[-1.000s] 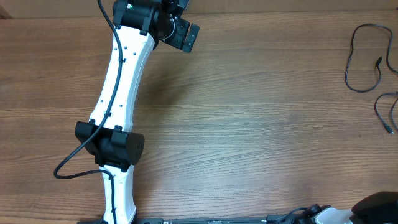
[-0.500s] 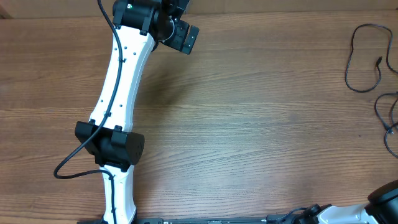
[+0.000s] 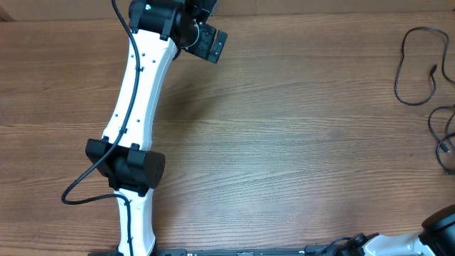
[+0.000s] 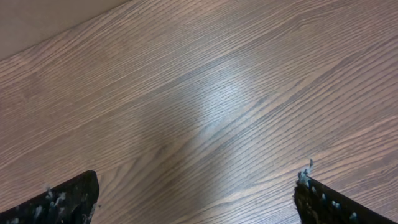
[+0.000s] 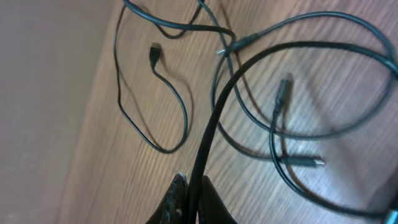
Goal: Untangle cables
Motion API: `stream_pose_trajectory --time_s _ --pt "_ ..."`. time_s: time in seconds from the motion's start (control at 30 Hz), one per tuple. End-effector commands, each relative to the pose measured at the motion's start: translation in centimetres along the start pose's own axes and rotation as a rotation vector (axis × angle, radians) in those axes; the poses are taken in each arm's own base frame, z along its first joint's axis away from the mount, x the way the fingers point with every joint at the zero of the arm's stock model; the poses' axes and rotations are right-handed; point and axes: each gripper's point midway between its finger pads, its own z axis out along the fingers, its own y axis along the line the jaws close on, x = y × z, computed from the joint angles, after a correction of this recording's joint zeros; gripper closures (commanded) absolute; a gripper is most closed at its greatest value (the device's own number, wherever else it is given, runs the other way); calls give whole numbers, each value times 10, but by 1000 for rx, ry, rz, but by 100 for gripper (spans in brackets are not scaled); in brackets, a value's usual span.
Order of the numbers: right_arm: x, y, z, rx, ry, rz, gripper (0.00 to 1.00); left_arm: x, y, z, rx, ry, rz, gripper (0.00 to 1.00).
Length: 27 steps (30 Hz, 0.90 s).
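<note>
Several thin black cables (image 3: 415, 65) lie in loose loops at the table's far right edge in the overhead view. The right wrist view shows them overlapping (image 5: 280, 118), with small plugs at the ends. One plug (image 5: 155, 55) lies on the left strand and another (image 5: 314, 162) on the right. My right gripper (image 5: 194, 194) is shut on one black cable (image 5: 219, 106), which arcs up and away to the right over the others. My left gripper (image 4: 199, 208) is open and empty above bare wood near the table's back, a little left of centre.
The white left arm (image 3: 138, 92) stretches from the front edge to the back left, with its own thick black cable (image 3: 85, 181) looping beside it. The right arm's black link (image 3: 442, 224) sits at the front right corner. The wooden table (image 3: 284, 142) lies between.
The right arm has shifted at the front right corner. The lower cable loop at the right edge has changed shape and stretched a little toward the front. The left arm has not moved.
</note>
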Motion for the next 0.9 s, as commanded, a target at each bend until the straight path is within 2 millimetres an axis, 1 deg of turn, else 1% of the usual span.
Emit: stream_pose_trajectory --time_s 0.0,0.03,0.07,0.1,0.13,0.17,0.23,0.27,0.33,0.4,0.47,0.53,0.57,0.6,0.63,0.7,0.73,0.77,0.87 --pt "10 -7 17 -32 37 17 91 1 -2 -3 8 1 -20 0" --pt "9 -11 20 -27 35 18 71 2 -2 -3 8 5 -20 0" --pt "9 -12 22 -24 37 20 13 3 -2 -3 8 9 -21 0" --pt "10 -14 23 -22 40 23 0 3 -2 -3 8 12 -21 0" --pt "10 -14 23 -23 42 24 0 3 -2 -3 8 12 -21 0" --pt "12 -8 24 -43 49 12 0 3 -2 -3 8 10 -21 0" --pt "8 14 24 -136 41 -57 0 0 -1 -3 7 -2 -21 0" --pt "5 30 23 -188 33 -93 0 -2 -1 -3 6 -10 -20 0" --pt "-2 70 15 -272 21 -166 0 -6 0 -3 3 -25 -20 0" --pt "-6 114 2 -324 3 -254 0 -10 1 -3 1 -45 -27 0" --pt "0 178 -17 -405 -26 -430 0 -16 1 -3 -1 -68 -32 0" --pt "17 243 -39 -504 -63 -627 0 -21 2 -4 -4 -89 -30 0" --pt "30 275 -53 -561 -83 -727 0 -23 3 -4 -6 -95 -29 0" --pt "42 302 -65 -611 -103 -808 0 -24 3 -4 -8 -99 -29 0" --pt "58 333 -80 -676 -130 -902 0 -24 3 -4 -10 -102 -29 0" --pt "90 385 -110 -800 -187 -1062 0 -24 4 -4 -16 -102 -28 0" --pt "104 404 -123 -855 -217 -1128 0 -24 4 -4 -17 -102 -24 0" --pt "122 427 -142 -927 -265 -1208 0 -25 4 -4 -17 -102 -16 0" --pt "153 471 -186 -1090 -403 -1330 0 -25 4 -4 -18 -102 -6 0"
